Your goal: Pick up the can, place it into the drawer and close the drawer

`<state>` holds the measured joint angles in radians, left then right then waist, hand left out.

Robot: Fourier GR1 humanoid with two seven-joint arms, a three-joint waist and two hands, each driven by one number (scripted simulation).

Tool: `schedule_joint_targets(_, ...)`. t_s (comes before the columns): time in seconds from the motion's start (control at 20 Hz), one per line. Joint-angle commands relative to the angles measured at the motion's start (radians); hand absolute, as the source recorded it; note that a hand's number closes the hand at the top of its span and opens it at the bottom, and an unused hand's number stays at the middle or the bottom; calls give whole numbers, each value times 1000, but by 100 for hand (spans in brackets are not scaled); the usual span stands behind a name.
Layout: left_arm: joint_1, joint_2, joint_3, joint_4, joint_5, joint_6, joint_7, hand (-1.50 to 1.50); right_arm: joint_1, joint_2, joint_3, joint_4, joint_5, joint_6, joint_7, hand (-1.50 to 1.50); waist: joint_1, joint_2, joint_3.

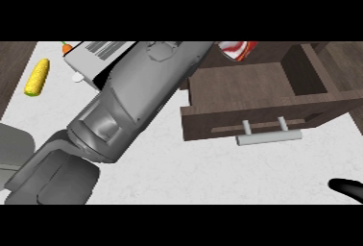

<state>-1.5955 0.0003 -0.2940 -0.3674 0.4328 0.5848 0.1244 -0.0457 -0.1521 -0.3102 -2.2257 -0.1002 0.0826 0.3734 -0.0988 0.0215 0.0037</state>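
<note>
The can [239,48], red and white, shows only partly at the view's top edge, just over the back of the open drawer [241,84]. The drawer is dark brown wood, pulled out over the counter, with a pale bar handle [269,138] on its front. My left forearm [135,101] runs from the lower left up towards the can; its hand lies beyond the top edge, so any hold on the can is hidden. Only a black tip of my right hand [347,187] shows at the lower right corner.
A yellow corn cob [37,77] lies at the far left of the white counter [212,168]. A white and grey appliance [96,53] stands behind my left forearm, with an orange carrot [66,48] beside it. Dark cabinet wood [333,72] flanks the drawer's right.
</note>
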Motion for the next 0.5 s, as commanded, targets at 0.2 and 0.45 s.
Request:
schedule_joint_targets(0.2,-7,0,-40,40,53,66,-51,-150,-53,-72,19,6,44,37,1,-150,-13,8,0)
schedule_joint_targets(0.45,-36,0,-27,34,108,96,-54,-150,-77,-97,58,44,138,59,-95,-150,-17,11,1)
